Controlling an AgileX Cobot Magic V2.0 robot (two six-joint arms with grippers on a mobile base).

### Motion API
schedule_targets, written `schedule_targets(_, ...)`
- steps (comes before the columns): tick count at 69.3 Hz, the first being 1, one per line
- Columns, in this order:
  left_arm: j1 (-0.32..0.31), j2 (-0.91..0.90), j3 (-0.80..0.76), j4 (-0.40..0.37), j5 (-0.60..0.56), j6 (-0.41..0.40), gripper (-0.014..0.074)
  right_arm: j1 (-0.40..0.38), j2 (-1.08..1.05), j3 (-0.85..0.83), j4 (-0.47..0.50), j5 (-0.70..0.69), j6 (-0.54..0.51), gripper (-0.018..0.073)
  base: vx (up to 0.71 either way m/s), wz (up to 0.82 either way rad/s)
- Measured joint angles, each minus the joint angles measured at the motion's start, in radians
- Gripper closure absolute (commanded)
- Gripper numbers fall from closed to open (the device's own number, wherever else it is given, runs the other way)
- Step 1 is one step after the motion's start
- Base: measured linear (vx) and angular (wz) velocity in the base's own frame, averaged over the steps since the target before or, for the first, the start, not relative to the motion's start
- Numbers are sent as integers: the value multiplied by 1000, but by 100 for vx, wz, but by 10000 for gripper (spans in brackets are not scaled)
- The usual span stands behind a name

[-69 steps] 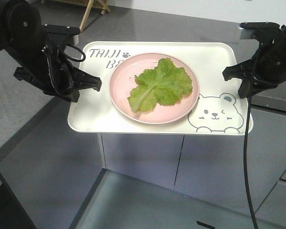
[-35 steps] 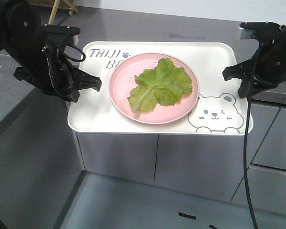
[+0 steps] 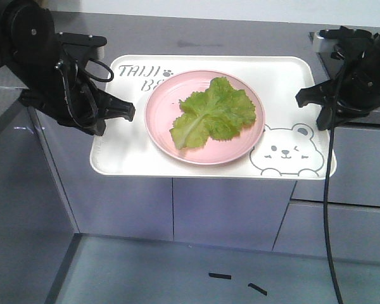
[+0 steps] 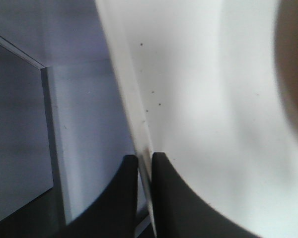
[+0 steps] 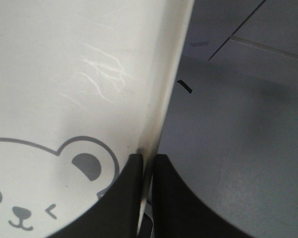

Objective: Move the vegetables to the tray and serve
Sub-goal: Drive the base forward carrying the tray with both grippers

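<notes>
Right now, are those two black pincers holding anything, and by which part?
Yes, both hold the cream tray. The left pincer is shut on its left rim, the right pincer on its right rim near the bear drawing.

The tray (image 3: pixel 126 147) is the carrier here, hanging level in the air over the grey floor (image 3: pixel 177 272). Directly on it lies 1 thing, a round pink plate (image 3: pixel 159 109), approx. in the middle, just beside the printed bear (image 3: pixel 285 152).
</notes>
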Motion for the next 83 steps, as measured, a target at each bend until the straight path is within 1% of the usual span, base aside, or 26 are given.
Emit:
schedule_targets(35, 0, 0, 0, -1, -1, 0, 602, 0, 0, 0, -1, 0, 0, 565, -2, -16)
schedule_targets(83, 0, 0, 0, -1, -1, 0, 602, 0, 0, 0, -1, 0, 0, 565, 1, 0)
